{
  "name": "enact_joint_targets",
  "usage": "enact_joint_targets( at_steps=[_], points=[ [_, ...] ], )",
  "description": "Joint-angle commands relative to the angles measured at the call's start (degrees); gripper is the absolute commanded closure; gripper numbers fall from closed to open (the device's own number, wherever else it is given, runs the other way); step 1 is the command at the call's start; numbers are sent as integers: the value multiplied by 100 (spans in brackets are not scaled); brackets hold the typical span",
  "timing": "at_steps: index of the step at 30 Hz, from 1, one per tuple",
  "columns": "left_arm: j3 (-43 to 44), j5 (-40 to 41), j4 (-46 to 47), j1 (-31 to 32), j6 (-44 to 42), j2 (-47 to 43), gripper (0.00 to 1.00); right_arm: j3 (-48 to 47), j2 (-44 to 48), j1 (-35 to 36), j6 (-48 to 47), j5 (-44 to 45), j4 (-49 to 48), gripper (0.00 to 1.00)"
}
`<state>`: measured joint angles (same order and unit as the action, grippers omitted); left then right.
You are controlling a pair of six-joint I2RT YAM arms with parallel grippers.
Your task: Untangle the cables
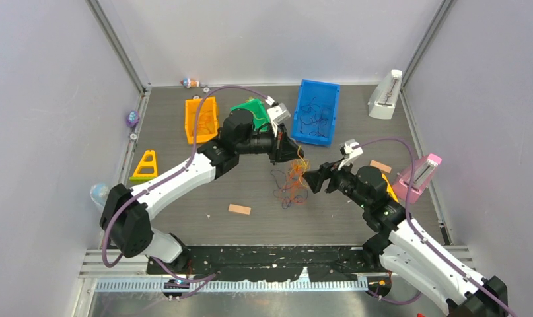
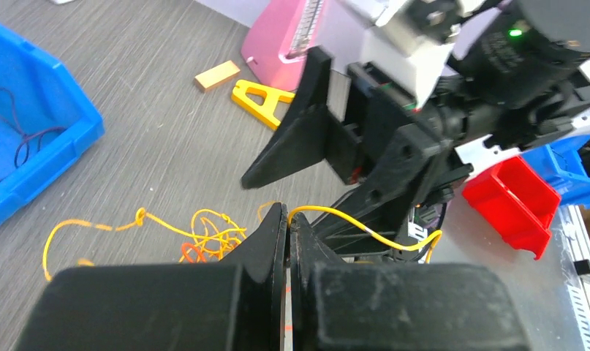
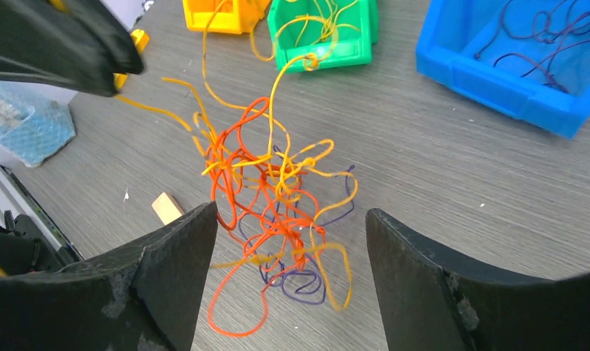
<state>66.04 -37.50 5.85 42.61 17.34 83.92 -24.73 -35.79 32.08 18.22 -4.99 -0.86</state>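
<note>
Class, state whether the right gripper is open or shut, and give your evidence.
Open. On the right gripper the fingers stand wide apart, the cables showing between them, ungripped.

Reads as a robotics lab test cell. Boxed in by plain pale-grey wall panels on bare aluminium corner posts. Floored with a grey wood-grain tabletop. Bolted to a black perforated base plate, well behind both sets of fingers: a white-and-black left arm and matching right arm. Staged props all round: blue plastic bin just beyond the fingers of the left gripper, orange plastic bin and green plastic bin left of them, pink metronome right of the fingers of the right gripper, white metronome farther beyond.
</note>
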Motion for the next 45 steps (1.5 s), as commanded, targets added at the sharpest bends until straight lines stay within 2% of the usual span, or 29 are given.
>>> enact_joint_targets(
  at_steps=[1, 5, 9, 11, 14, 15, 17, 19, 21, 23, 27, 31, 34, 37, 39, 40, 41, 42, 44, 45],
  points=[
    [265, -555, 22, -25, -252, -290, 100, -25, -396, -10, -45, -576, -923, 20],
    [369, -804, 73, -25, -173, -235, 100, -141, -1013, -4, -111, -1012, -1281, 17],
    [386, -1103, 402, -25, 131, -150, 100, -109, -1524, 34, 22, -1278, -2061, 17],
    [388, -1202, 510, -25, 223, -130, 100, -145, -1798, 47, 115, -1255, -2229, 24],
    [304, -944, 473, -31, 152, -327, 100, -183, -2197, 47, 283, -865, -2250, 46],
    [239, -728, 413, -44, 88, -505, 100, -178, -2288, 47, 368, -754, -2157, 48],
    [126, -280, 291, -109, -6, -842, 100, -115, -2338, 42, 525, -221, -1878, 60],
    [-23, 140, 288, -307, 68, -1186, 100, -51, -2307, 21, 755, 934, -1428, 81],
    [-204, 379, 393, -577, 304, -1548, 100, 17, -2264, -72, 1014, 1608, -969, 92],
    [-366, 722, 386, -895, 539, -1879, 100, 85, -2219, -229, 1277, 1983, -563, 95],
    [-729, 1613, 147, -1592, 910, -2595, 100, 153, -2176, -628, 1678, 2241, -19, 89],
    [-869, 3148, -698, -2100, 1027, -3060, 100, 145, -2066, -1021, 2196, 2671, 608, 82],
    [-946, 3434, -980, -2395, 1115, -3176, 100, 173, -1874, -1161, 2296, 2756, 796, 78],
    [-677, 3387, -1314, -2455, 1024, -2972, 100, 194, -1699, -1203, 1977, 2464, 536, 75],
    [-473, 3397, -1473, -2459, 948, -2835, 100, 196, -1576, -1202, 1849, 2312, 427, 69],
    [-395, 3442, -1508, -2464, 919, -2810, 100, 179, -1556, -1203, 1815, 2277, 415, 56],
    [-327, 3473, -1503, -2467, 887, -2788, 100, 166, -1526, -1203, 1711, 2237, 393, 49],
    [-234, 3460, -1503, -2468, 847, -2757, 100, 134, -1518, -1204, 1659, 2158, 389, 35],
    [64, 3361, -1680, -2468, 792, -2552, 100, 91, -1473, -1204, 1519, 2013, 379, 21],
    [255, 3274, -1788, -2468, 771, -2420, 100, 87, -1428, -1201, 1428, 1964, 344, 18]
  ],
)
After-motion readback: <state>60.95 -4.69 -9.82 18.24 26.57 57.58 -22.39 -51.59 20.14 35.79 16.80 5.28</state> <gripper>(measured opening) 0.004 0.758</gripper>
